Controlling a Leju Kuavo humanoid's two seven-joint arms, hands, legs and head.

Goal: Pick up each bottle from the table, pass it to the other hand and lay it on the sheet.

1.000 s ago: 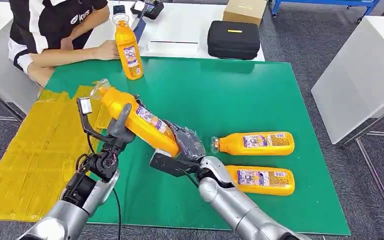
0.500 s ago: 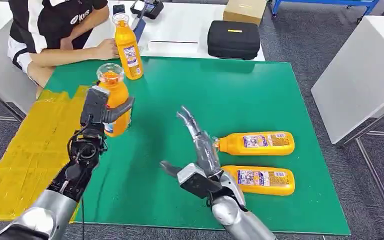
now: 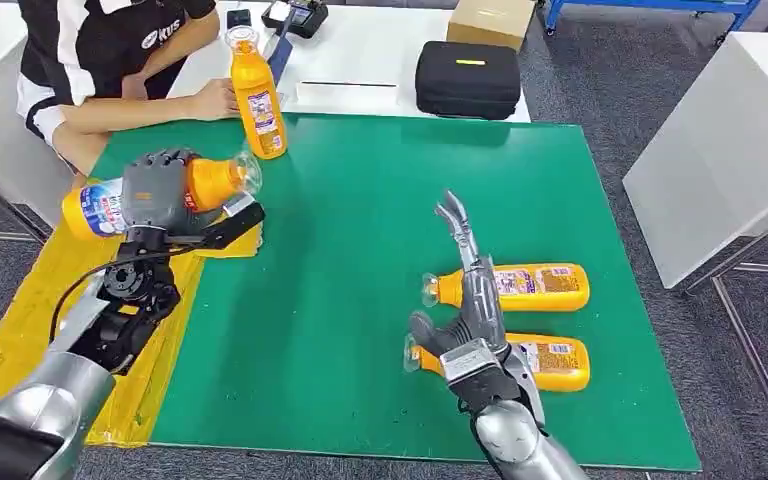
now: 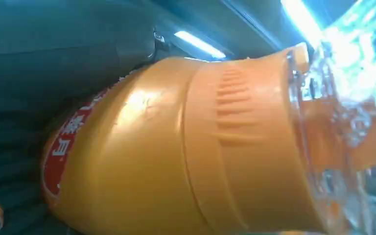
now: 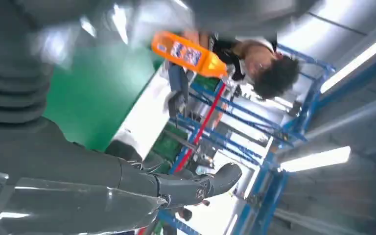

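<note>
Three bottles [image 3: 508, 287] on green mat [image 3: 380, 250]; left hand [image 3: 152, 190] grips bottle [image 3: 205, 180]; right hand [image 3: 470, 330] fingers spread.

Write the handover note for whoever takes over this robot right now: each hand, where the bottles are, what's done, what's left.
Left hand: holds an orange bottle on its side, above the yellow sheet at the green mat's edge.
Right hand: open, empty, above the two lying bottles.
Upright bottle: at the mat's far edge, by a person's hand.
Done: held bottle is in the left hand, ready to lay down.
Left: lay it on the sheet, then the other three.
</note>
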